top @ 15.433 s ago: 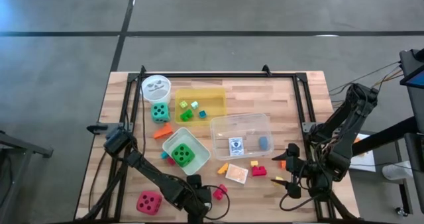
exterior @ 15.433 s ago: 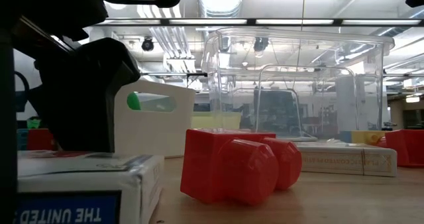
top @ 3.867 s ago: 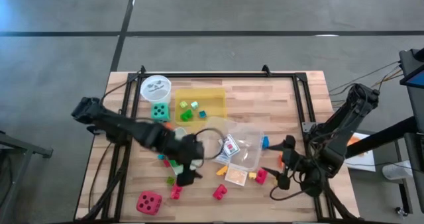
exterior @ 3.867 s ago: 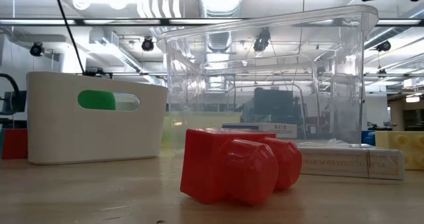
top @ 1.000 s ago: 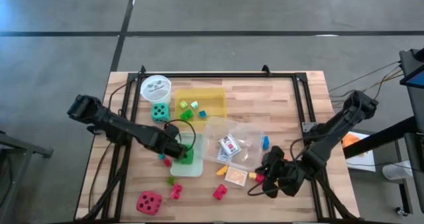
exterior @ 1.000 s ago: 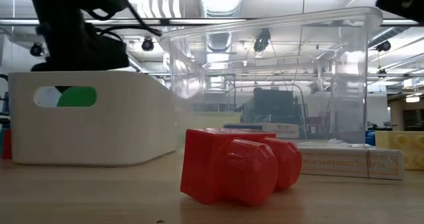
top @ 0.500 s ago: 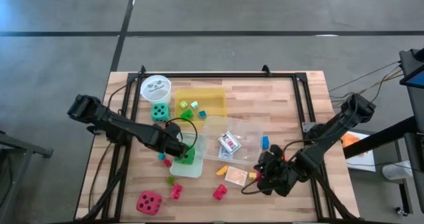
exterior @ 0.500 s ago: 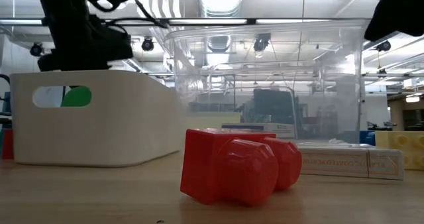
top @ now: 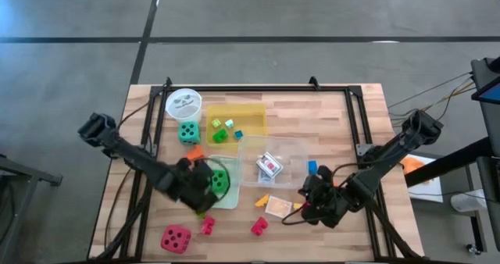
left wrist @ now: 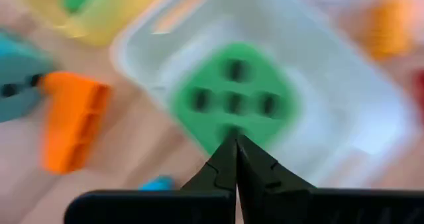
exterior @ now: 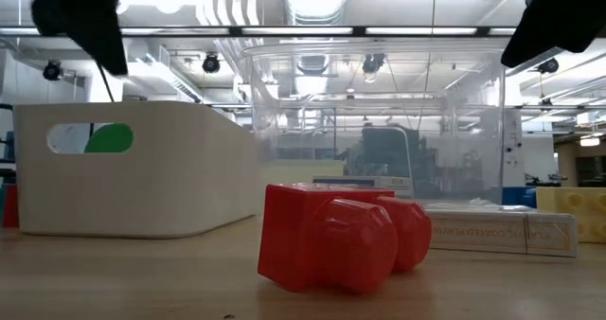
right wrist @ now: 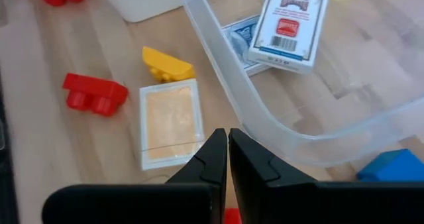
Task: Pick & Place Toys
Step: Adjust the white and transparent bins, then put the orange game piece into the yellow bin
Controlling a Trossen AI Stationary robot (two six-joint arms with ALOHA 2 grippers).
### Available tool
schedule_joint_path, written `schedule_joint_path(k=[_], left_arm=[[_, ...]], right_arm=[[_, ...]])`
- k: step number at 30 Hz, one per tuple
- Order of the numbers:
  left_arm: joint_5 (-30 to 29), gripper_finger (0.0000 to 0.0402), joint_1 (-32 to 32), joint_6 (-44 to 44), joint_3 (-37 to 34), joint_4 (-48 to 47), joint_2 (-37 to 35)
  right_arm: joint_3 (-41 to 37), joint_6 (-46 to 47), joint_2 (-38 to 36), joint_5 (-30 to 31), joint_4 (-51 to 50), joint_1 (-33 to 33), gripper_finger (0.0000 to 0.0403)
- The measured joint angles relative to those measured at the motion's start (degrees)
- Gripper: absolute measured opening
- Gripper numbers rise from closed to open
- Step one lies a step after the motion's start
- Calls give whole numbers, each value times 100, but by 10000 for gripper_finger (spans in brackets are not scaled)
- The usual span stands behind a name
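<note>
L gripper (left wrist: 235,144): fingers pinched shut, nothing between them; hovers over the green die (left wrist: 233,103), which sits inside the white bin (top: 229,195), approx table centre-left in high view
R gripper (right wrist: 227,141): also pinched shut, empty; low at approx 4 o'clock of the table, tips just above the clear box (right wrist: 265,128) rim, with a pale card pack (right wrist: 171,121) just beside
Toys, high view: teal die (top: 187,131) at 10 o'clock near the white cup (top: 183,102); small blocks in the yellow tray (top: 251,115); red die (top: 176,238) at 7 o'clock; red block (exterior: 341,237) and others loose along the 6 o'clock edge; card pack w/ red label (right wrist: 287,26) in the clear box; blue block (top: 312,167) just at 3 o'clock of that box; orange block (left wrist: 73,121) beside the bin
Risk 1: R tips shut and so close to the box wall – a move fwd could shove or tip the box and spill the card pack
Risk 2: L fingers shut over the die – descending like this would only knock the die or push the light bin; needs to open first
Risk 3: loose blocks near the 6 o'clock edge could be swept off the table by either arm's sweep or cables
</note>
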Motion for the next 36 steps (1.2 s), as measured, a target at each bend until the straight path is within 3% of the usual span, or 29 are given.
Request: schedule_joint_path(k=[8, 15, 19, 23, 28, 31, 36], left_arm=[[-333, 0, -634, 195, -87, 1149, 7], [-428, 0, -625, 939, -259, 1210, 7], [-1004, 0, -604, 1521, -264, 1259, 4], [-1764, 0, -516, 1924, -261, 1305, -51], [-1887, 1, -184, 2318, -264, 1338, -259], [-1887, 9, 27, 2436, -267, 1339, -389], [-1967, 54, 322, 2468, -360, 1327, -562]], right_arm=[[85, 158, -303, 79, -253, 101, 17], [634, 1374, -572, 16, -1480, 533, 17], [949, 2428, -531, -331, -2386, 806, 17], [963, 3181, -413, -1052, -3012, 927, 17], [446, 3702, -411, -2134, -3175, 957, 21], [102, 3894, -432, -2484, -3180, 955, 46], [-149, 4116, -448, -2632, -3038, 954, 131]])
